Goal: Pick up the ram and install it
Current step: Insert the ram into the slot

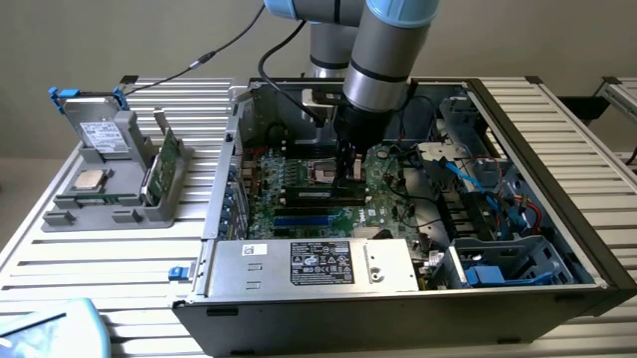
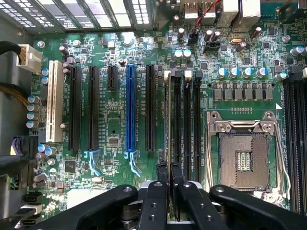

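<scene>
— End effector [image 2: 170,171] first: what did we find?

— We found it low inside the computer case [image 1: 557,224], over the motherboard [image 2: 115,129]. Its fingers were clenched almost together on the thin top edge of the ram [image 2: 167,120].

— And where did the ram lie?

— Straight under the fingertips. It stood on edge along the black memory slots [image 2: 186,120], in the one farthest from the open processor socket [image 2: 243,160]. Its long axis ran across the exterior view's left and right, and we judged the grip sat toward the right end. Whether it was fully seated, we could not tell.
</scene>
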